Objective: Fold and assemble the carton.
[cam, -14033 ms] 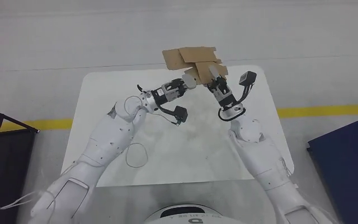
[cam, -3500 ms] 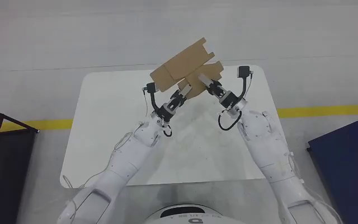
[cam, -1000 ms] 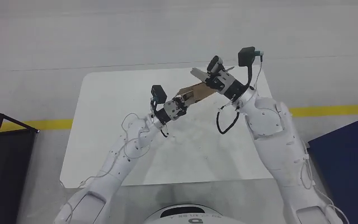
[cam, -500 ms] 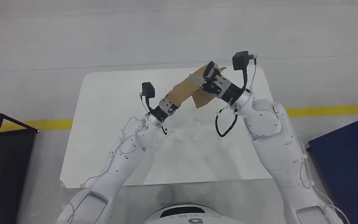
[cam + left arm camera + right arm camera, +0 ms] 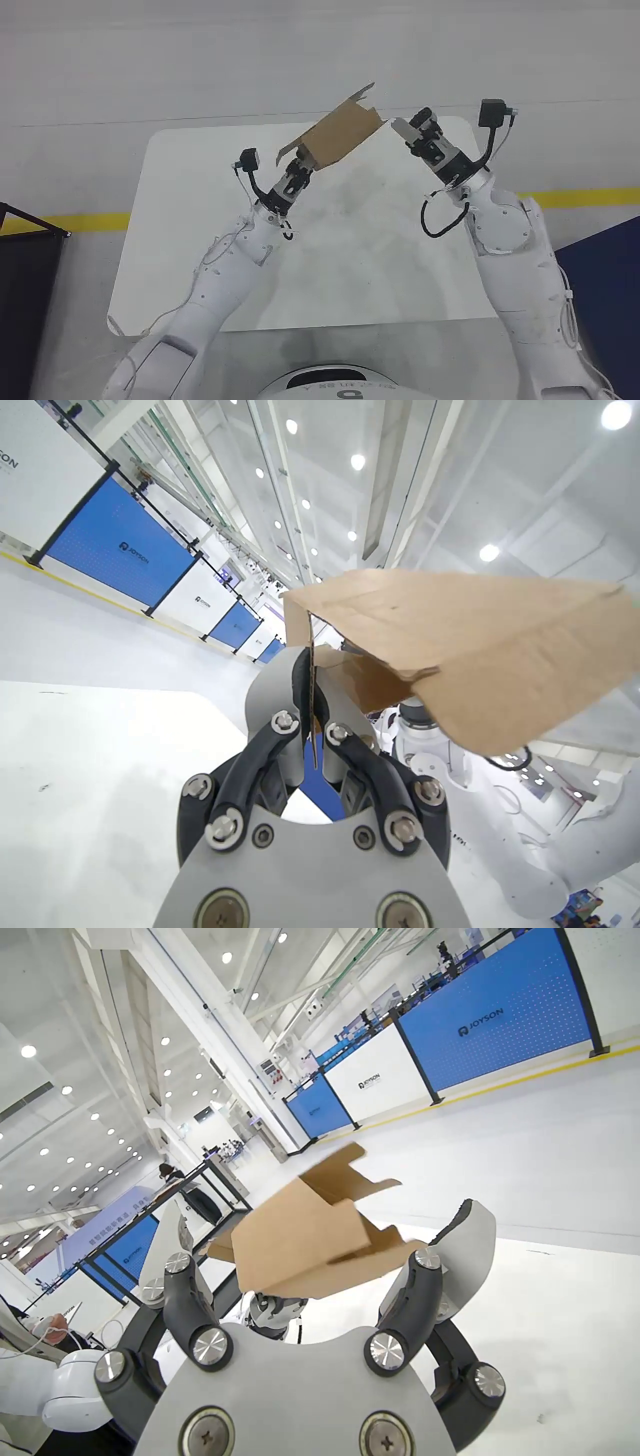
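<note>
The right fingers (image 5: 412, 128) have come off the carton (image 5: 340, 135) since half a second ago, when they were pressed against it. They now stand clear of it on the side away from the left fingers (image 5: 297, 175). The carton has swung up and away from the right fingers, and the left arm has carried its held end a little farther over.

The left fingers (image 5: 304, 680) are pinched narrow on a thin flap (image 5: 314, 700) of the brown carton (image 5: 475, 650), the flap's edge running straight down between the two dark pads. From that grip the rest of the carton rises beyond the fingertips as a partly opened sleeve, held in the air over the white surface (image 5: 200, 220) and not touching it. Its free end, with loose flaps, points toward the right fingers with a gap between them.

The right fingers (image 5: 470, 1238) are spread wide and hold nothing. From their wrist, the carton (image 5: 300, 1238) shows beyond them, framed between the two fingers and apart from both, its open end with notched flaps turned up.
</note>
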`<move>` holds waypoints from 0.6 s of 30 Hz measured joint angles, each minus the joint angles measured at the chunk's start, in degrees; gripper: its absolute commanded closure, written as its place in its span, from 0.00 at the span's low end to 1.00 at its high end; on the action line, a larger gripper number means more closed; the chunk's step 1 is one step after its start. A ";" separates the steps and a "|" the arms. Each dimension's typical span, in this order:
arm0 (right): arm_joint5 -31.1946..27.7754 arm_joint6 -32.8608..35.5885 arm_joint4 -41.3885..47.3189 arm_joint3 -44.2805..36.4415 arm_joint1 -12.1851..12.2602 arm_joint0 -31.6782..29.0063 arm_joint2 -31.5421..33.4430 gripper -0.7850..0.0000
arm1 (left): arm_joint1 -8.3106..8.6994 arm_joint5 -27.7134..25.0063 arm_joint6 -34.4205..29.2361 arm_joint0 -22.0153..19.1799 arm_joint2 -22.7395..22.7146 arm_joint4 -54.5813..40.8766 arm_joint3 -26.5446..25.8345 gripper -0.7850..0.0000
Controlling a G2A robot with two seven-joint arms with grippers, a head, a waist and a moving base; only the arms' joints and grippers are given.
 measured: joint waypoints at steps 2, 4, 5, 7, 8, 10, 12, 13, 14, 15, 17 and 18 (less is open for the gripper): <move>-1.41 -0.05 -0.05 0.86 0.10 0.07 0.39 0.00 | 0.08 0.05 -3.17 0.15 0.46 -3.93 -0.75 1.00; -3.60 0.35 0.21 2.75 0.28 0.50 1.00 0.00 | 0.34 0.08 -7.92 0.71 0.88 -10.94 -2.19 1.00; -4.71 0.66 0.60 3.72 0.35 0.91 1.23 0.00 | 0.65 0.08 -11.34 0.92 0.87 -15.46 -2.91 1.00; -6.33 1.01 1.43 4.78 0.42 1.49 1.27 0.00 | 1.28 0.08 -16.96 1.19 0.47 -21.86 -3.77 1.00; -7.06 1.27 1.75 5.14 0.45 1.77 1.12 0.00 | 1.62 0.08 -19.85 1.38 0.24 -24.86 -4.21 1.00; -8.66 2.49 1.67 5.94 0.50 2.54 0.24 0.00 | 2.37 0.08 -26.35 1.80 -0.28 -31.21 -5.09 1.00; -9.76 3.46 1.50 7.27 0.48 3.54 -0.91 0.00 | 2.95 0.08 -31.67 2.01 -0.72 -36.25 -5.56 1.00; -9.88 3.54 1.61 8.10 0.44 4.04 -1.35 0.00 | 3.12 0.10 -33.46 2.05 -0.81 -38.02 -5.73 1.00; -9.50 3.27 2.09 9.44 0.35 4.74 -1.86 0.00 | 3.28 0.18 -35.45 2.05 -0.85 -39.98 -5.93 1.00; -8.78 2.87 2.62 10.54 0.26 5.31 -2.20 0.00 | 3.37 0.26 -36.66 2.01 -0.86 -41.12 -6.04 1.00; -6.70 1.79 4.19 12.69 0.00 6.57 -3.06 0.00 | 3.51 0.39 -38.74 1.91 -0.80 -42.71 -6.19 1.00; -6.17 1.54 4.82 13.30 -0.10 7.03 -3.50 0.00 | 3.55 0.40 -39.38 1.89 -0.76 -43.10 -6.20 1.00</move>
